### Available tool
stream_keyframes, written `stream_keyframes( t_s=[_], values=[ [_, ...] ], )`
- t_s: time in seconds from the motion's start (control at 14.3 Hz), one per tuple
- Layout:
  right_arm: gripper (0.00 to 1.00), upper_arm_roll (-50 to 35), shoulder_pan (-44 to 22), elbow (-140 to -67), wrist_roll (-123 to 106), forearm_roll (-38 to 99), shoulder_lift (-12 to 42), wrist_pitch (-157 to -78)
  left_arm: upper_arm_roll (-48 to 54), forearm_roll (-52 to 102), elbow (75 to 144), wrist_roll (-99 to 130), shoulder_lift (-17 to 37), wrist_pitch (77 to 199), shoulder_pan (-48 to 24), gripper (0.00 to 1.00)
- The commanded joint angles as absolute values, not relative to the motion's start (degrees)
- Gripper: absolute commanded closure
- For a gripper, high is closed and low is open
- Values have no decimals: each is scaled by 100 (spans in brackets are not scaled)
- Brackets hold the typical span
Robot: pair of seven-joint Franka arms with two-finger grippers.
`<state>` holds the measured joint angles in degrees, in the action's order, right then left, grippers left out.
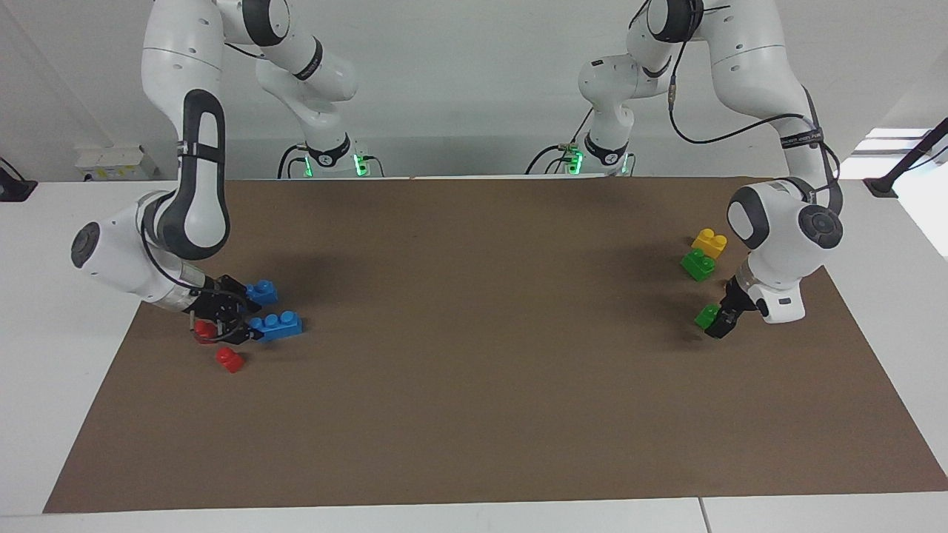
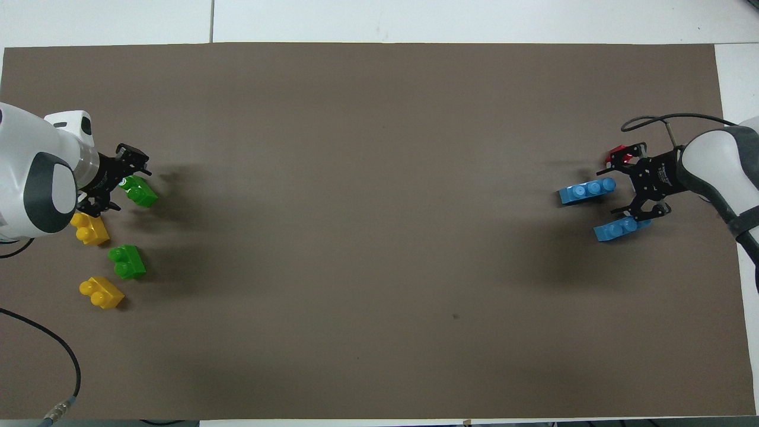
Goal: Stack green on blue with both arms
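Between the open left claw (image 1: 715, 321) fingers, light stiff green brick (image 1: 706, 315): pinch its flat sides; right claw (image 1: 235, 326) open by blue brick (image 1: 275, 325).

White table (image 1: 44, 311), brown mat (image 1: 474, 370), green (image 2: 127, 261), blue (image 2: 587, 191), yellow (image 2: 101, 292), red bricks (image 1: 230, 360)

A: Bright, even light from above. Each arm throws only a soft, wide shadow on the brown mat (image 1: 474, 385).

B: Any glare?

A: A blown-out white patch by the table edge (image 1: 900, 159) at the left arm's end, in the facing view. The mat is matte, with no shine.

B: Sharpness?

A: Both views are fairly crisp, with no motion blur. In the overhead view the mat's long edges look straight.
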<state>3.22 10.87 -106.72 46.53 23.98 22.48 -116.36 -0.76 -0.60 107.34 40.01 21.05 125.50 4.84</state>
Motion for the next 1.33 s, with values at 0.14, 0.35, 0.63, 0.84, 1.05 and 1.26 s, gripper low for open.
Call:
stream_keyframes(
  t_s=[0.14,0.35,0.63,0.84,1.05,1.26],
  values=[
    [58,281,1134,-10907,4526,2531,2083,-11891,-35,-149,10696,3665,2162,12691,633,11],
    [100,281,1055,-10793,4526,2522,2127,-11944,-35,-141,10740,3665,2162,12849,624,11],
    [100,264,625,-10276,4648,2549,2223,-11997,-35,-141,10784,3665,2180,12964,615,13],
    [100,255,378,-9906,5290,2891,2268,-11918,-35,-141,10925,3665,2171,13095,598,16],
    [100,255,-34,-9800,5509,3005,2206,-11927,-35,-141,10925,3665,2171,13096,589,28],
    [100,255,-561,-9730,6474,3138,2066,-11979,-35,-141,10925,3674,2171,13104,571,71]
  ],
)
